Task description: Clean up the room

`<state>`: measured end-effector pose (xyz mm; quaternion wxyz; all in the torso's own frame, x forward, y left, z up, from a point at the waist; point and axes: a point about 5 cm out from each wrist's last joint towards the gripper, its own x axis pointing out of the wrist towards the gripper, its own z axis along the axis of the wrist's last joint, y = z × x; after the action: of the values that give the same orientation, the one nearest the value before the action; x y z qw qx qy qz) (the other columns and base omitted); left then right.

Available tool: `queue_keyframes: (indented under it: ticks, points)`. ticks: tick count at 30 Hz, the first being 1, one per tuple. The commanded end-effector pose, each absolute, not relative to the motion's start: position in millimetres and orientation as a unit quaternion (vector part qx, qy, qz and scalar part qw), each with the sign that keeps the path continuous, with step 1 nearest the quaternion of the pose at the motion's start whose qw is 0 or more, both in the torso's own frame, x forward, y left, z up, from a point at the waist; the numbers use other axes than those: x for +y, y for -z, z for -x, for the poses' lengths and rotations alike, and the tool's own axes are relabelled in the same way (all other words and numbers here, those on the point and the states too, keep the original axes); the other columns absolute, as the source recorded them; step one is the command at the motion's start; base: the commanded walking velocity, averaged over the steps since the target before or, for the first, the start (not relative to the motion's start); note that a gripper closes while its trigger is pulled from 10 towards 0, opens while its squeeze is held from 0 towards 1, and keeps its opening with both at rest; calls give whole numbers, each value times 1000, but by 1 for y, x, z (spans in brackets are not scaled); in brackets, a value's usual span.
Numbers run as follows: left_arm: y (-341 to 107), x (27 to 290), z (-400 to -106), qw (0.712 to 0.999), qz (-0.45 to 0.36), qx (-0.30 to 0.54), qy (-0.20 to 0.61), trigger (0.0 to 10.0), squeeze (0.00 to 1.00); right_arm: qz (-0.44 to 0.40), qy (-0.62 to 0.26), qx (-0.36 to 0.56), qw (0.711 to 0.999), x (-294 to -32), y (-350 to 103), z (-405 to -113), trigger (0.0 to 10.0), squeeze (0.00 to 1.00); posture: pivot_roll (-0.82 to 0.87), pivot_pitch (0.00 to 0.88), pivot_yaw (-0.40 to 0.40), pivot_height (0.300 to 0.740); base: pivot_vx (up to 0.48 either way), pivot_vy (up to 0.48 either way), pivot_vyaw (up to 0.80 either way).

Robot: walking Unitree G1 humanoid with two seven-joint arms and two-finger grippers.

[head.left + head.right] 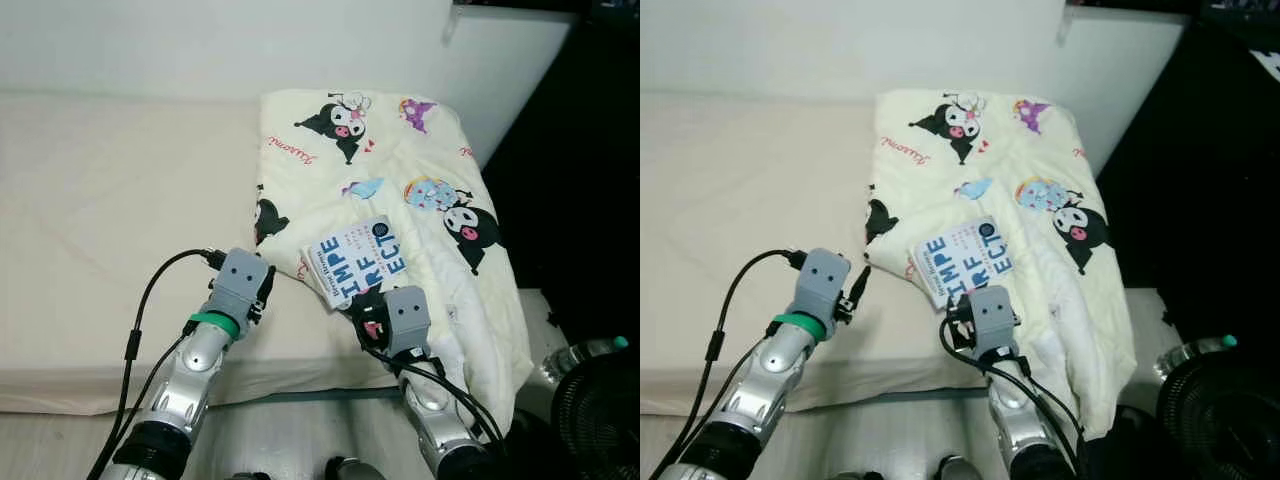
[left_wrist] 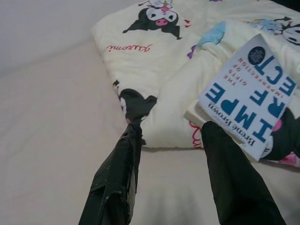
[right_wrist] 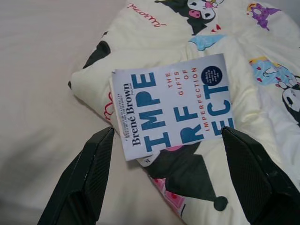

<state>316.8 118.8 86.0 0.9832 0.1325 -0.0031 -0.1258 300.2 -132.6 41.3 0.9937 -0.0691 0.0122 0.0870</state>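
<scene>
The book [image 3: 172, 108] lies flat, cover up, on the near fold of the cartoon-print quilt [image 1: 400, 170], which is spread over the right part of the bed [image 1: 100, 220]. Its long axis runs slantwise, top edge toward the mattress side. It sits directly ahead of the right pincer [image 3: 168, 183], whose fingers stand wide and empty, flanking its near edge. The left pincer [image 2: 173, 178], also wide, sits further off; the right arm is judged nearer.
</scene>
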Motion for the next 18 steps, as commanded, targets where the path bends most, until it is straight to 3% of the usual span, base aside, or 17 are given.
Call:
queue_keyframes:
  ticks: [1, 10, 18]
  points:
    - [-83, 118, -314, 982, -134, -3, 130, 10000, 0, 69, -87, 19, 994, -134, -36, -295, 10000, 0, -112, 71, 33, 740, 0, 0, 0]
    - [-81, 118, -314, 983, -135, 5, 128, 10000, 0, 74, -67, 4, 995, -138, -42, -298, 10000, 0, -115, 73, 32, 740, 0, 0, 0]
    - [-81, 117, -314, 983, -135, 6, 127, 10000, 0, 74, -57, 2, 996, -140, -42, -299, 10000, 0, -116, 73, 32, 715, 0, 0, 0]
